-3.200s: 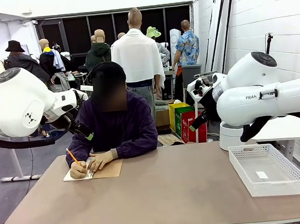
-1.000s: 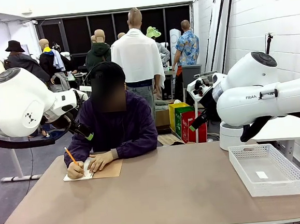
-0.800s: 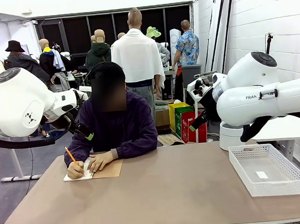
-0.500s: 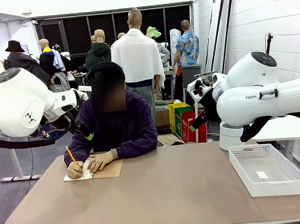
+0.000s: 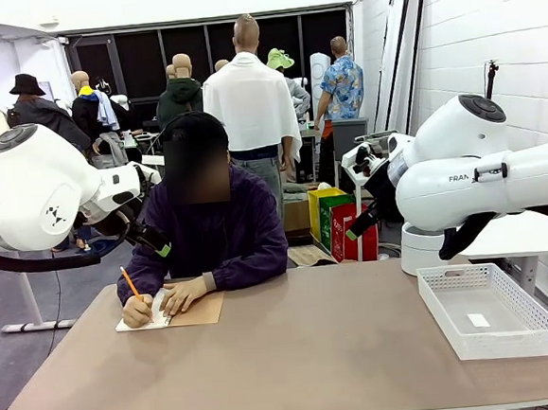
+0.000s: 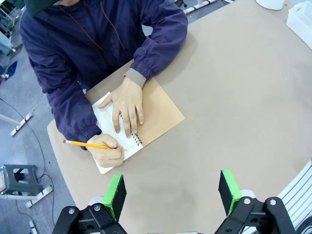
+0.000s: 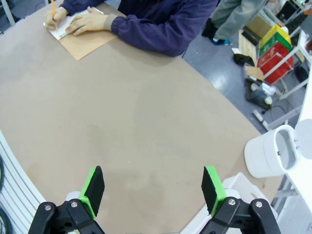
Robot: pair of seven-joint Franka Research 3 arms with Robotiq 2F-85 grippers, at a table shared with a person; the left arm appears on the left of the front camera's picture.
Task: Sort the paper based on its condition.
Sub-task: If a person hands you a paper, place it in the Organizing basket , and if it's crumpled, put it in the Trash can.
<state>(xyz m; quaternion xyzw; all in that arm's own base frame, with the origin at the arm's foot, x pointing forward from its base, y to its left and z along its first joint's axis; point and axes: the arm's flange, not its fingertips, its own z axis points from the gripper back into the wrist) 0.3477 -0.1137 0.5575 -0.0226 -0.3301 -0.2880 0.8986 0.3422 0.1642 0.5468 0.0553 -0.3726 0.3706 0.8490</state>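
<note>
While the person (image 5: pixel 221 230) writes on it, the paper (image 5: pixel 127 324) lies pinned at the bench's (image 5: pixel 305 354) far edge, not yet mine to take, I judge; the tray (image 5: pixel 509 346) sits well apart. Left wrist: my left hand (image 6: pixel 171 183) hangs wide, empty; paper ahead, bare bench between. Right wrist: my right hand (image 7: pixel 152 179) gapes wide; paper far ahead-left.

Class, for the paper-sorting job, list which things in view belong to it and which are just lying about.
Belongs: notebook's top page, being written on, still bound; white tray, probably a sorting bin.
Lying about: pencil; brown cover; small slip in tray.
</note>
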